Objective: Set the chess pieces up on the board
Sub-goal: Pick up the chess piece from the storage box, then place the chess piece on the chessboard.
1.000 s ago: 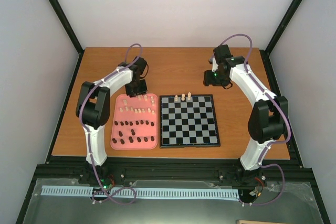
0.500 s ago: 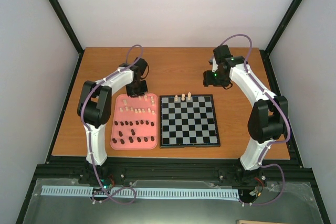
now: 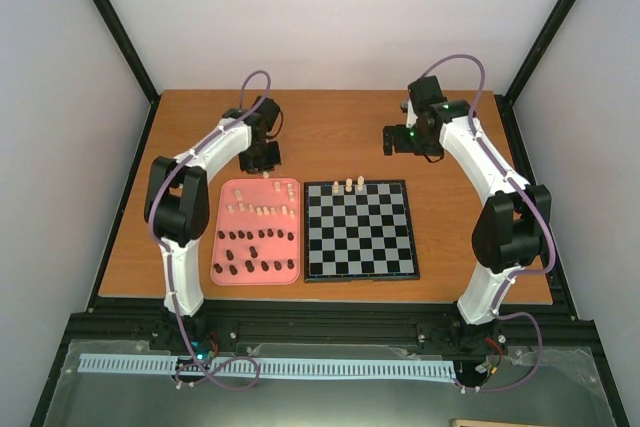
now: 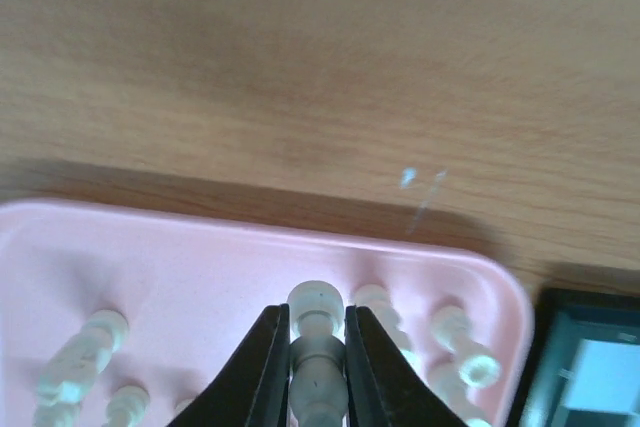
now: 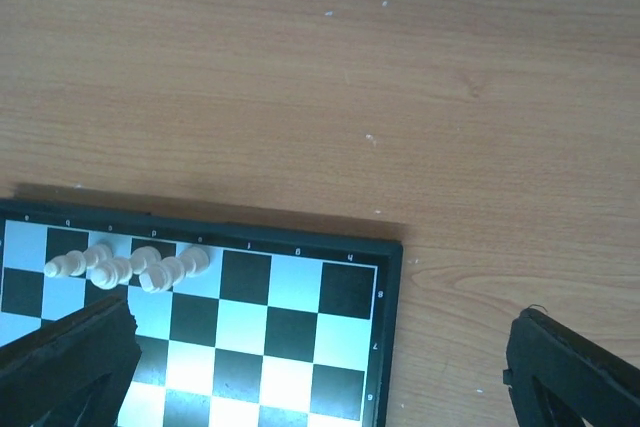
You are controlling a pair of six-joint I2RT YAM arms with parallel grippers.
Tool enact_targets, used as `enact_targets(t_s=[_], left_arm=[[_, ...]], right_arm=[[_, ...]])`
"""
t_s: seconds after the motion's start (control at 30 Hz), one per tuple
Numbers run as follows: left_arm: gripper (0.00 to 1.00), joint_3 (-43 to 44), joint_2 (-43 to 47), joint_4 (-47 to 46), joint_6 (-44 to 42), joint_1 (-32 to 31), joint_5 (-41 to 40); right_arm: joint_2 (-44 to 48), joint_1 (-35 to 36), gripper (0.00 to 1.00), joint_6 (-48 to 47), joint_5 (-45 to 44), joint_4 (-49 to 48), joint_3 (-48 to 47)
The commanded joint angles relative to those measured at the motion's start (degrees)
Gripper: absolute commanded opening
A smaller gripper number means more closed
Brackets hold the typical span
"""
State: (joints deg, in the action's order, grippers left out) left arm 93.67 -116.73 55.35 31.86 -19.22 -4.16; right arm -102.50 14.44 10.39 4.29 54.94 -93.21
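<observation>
I have bare worktop (image 3: 330,132) across the far half between the two arms, plus a strip along the near edge in front of the pink tray (image 3: 256,281) and the board (image 3: 360,237), which lie just beside each other. On the board only three cream pieces (image 3: 348,185) stand, in the far row left of centre, so the remaining squares are reachable from the near and right sides. The tray is crowded, loose cream pieces (image 3: 262,211) far and dark pieces (image 3: 255,252) near, and the left gripper (image 4: 318,319), jaws pinching one held piece (image 4: 316,302), hangs at its far edge.
</observation>
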Motion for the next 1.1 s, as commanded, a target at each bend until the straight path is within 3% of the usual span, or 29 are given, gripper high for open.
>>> enact_targets(t_s=[0.0, 0.13, 0.33, 0.47, 0.6, 1.07], left_arm=[[0.01, 10.18, 5.09, 4.92, -3.32, -2.88, 0.33], [0.01, 21.28, 2.46, 7.07, -4.93, -10.21, 2.94], [0.01, 40.16, -9.7, 9.82, -7.46, -20.19, 10.32], [0.01, 47.95, -16.58, 9.61, -8.75, -23.84, 11.9], [0.01, 49.17, -19.81, 8.89, -8.57, -25.31, 13.66], [0.01, 48.79, -24.86, 10.34, -12.55, -28.58, 7.73]], right_arm=[[-0.71, -0.34, 1.0, 1.62, -2.56, 0.41, -2.02], [-1.57, -2.53, 1.0, 3.69, -3.31, 0.63, -1.53], [-1.16, -6.21, 1.0, 5.16, -3.11, -1.02, 0.81], [-0.65, -8.53, 1.0, 4.54, -2.48, -1.36, 2.44], [0.85, -9.95, 1.0, 3.78, -2.49, -1.63, 4.79], [3.28, -11.36, 1.0, 4.38, -0.36, -3.78, 10.76]])
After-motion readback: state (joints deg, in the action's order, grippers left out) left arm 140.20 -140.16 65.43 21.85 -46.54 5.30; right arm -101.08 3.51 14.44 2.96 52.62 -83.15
